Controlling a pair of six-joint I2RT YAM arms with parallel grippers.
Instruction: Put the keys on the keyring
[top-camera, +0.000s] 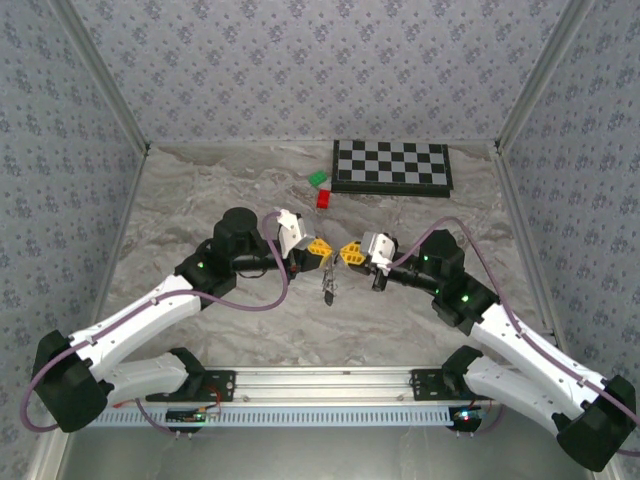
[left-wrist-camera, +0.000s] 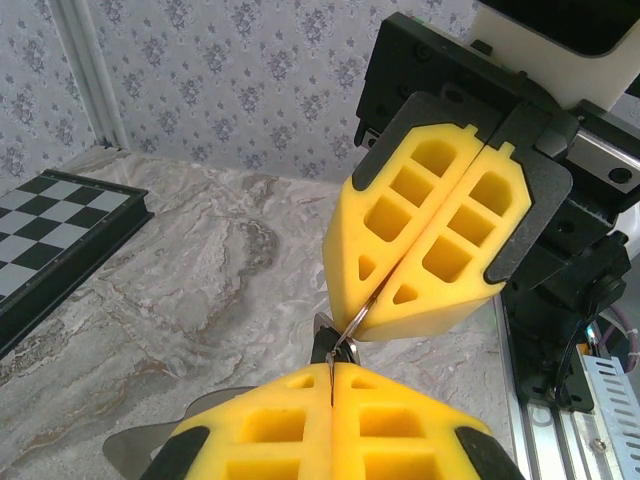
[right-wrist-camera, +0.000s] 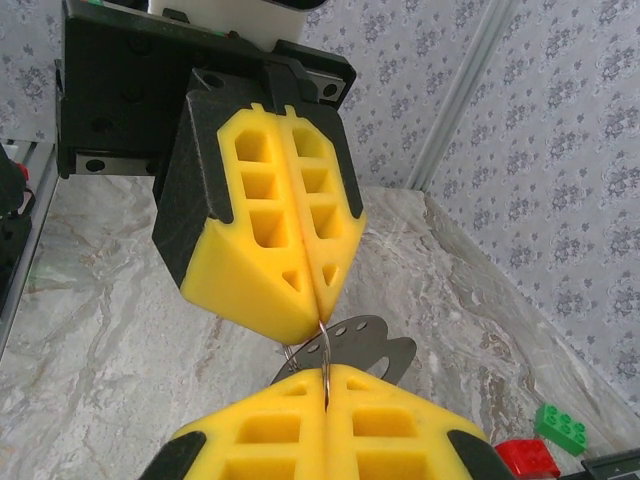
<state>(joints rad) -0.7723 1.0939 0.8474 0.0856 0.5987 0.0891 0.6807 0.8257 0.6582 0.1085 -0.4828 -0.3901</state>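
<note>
My two grippers meet tip to tip above the middle of the table, and both sets of yellow pads are pressed shut. The thin silvery keyring (top-camera: 336, 251) (left-wrist-camera: 357, 318) (right-wrist-camera: 326, 346) spans the small gap between them. My left gripper (top-camera: 322, 248) (left-wrist-camera: 332, 368) (right-wrist-camera: 320, 316) pinches one side of it. My right gripper (top-camera: 350, 252) (left-wrist-camera: 366, 318) (right-wrist-camera: 326, 370) pinches the other side. A small key (left-wrist-camera: 325, 346) with a dark head hangs under the ring, dangling towards the table (top-camera: 328, 285). A flat grey metal piece with holes (right-wrist-camera: 375, 345) shows just behind the ring.
A black and white chessboard (top-camera: 392, 165) (left-wrist-camera: 50, 230) lies at the back of the marble table. A green block (top-camera: 318, 179) (right-wrist-camera: 558, 425) and a red block (top-camera: 325, 198) (right-wrist-camera: 528, 457) lie beside it. Patterned walls close three sides, and a metal rail (top-camera: 330, 380) runs along the near edge.
</note>
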